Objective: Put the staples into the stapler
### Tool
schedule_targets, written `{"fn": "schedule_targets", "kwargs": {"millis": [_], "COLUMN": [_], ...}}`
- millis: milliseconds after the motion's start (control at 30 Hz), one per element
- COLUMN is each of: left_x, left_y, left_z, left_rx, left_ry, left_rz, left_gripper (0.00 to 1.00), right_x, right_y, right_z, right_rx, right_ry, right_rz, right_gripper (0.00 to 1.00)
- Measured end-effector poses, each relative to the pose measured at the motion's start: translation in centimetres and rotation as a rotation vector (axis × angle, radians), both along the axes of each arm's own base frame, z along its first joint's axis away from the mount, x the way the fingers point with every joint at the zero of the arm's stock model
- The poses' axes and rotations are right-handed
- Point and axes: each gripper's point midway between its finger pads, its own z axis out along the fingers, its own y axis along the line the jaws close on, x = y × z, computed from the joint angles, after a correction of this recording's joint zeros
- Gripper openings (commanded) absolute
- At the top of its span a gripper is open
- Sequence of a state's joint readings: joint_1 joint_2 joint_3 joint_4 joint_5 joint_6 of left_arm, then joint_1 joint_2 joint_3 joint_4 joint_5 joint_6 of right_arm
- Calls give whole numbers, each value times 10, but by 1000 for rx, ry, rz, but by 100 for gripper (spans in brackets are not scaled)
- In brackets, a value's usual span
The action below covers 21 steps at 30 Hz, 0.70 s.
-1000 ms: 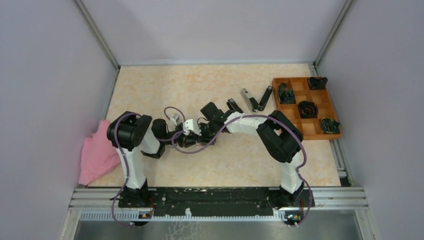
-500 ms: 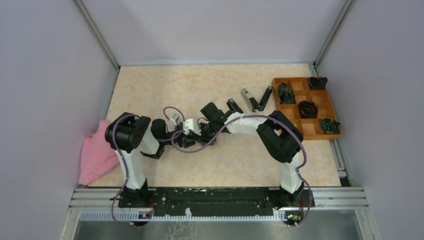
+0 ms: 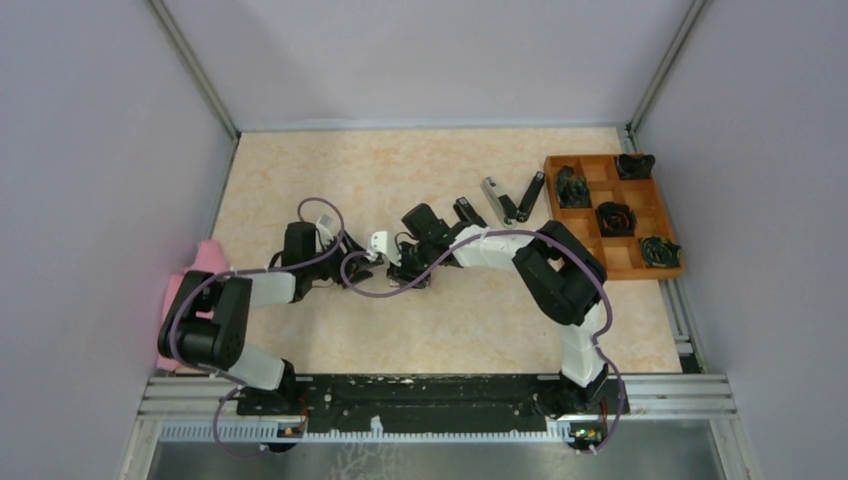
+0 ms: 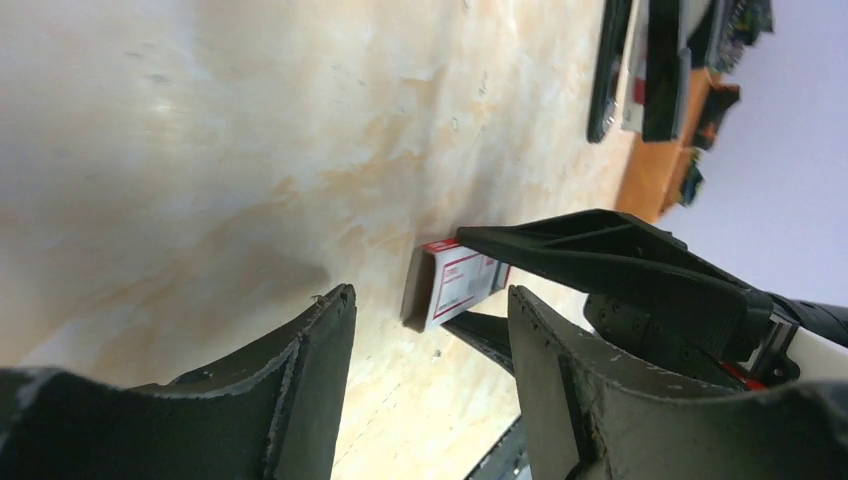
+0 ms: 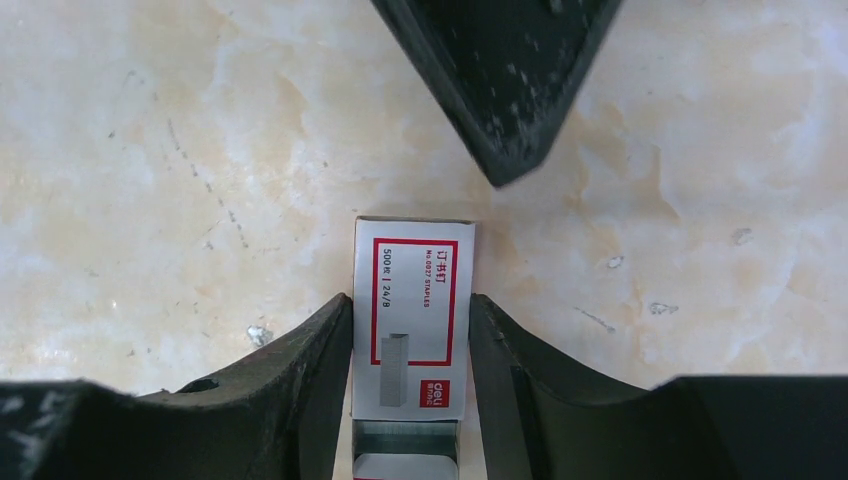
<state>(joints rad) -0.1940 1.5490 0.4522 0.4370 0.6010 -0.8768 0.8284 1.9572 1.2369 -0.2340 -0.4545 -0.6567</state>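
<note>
From above, the stapler is seen open on the table, well beyond the right tool, ready to be filled. In the left wrist view, the left tool is spread and empty, just before the small box. In the right wrist view, the box is pinched steady by the right tool. The staples are seen peeking out of its end, deep inside the tool.
</note>
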Motion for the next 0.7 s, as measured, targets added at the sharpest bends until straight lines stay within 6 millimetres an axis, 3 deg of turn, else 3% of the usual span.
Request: {"fn": "schedule_targets", "kwargs": {"millis": [233, 400, 567, 700], "left_x": [5, 6, 5, -9], "left_y": [36, 55, 62, 60], "left_z": [5, 7, 7, -3], "left_rx": [207, 316, 372, 387], "left_ry": [61, 140, 200, 273], "left_rz": [144, 208, 221, 209], "left_gripper": [73, 74, 73, 73], "right_x": [14, 18, 23, 21], "right_y": [9, 21, 24, 17], "right_z": [3, 3, 8, 18], "right_rx": [19, 40, 66, 86], "right_ry": [-22, -19, -8, -11], "right_rz": [-118, -203, -272, -303], "right_gripper": [47, 57, 69, 72]}}
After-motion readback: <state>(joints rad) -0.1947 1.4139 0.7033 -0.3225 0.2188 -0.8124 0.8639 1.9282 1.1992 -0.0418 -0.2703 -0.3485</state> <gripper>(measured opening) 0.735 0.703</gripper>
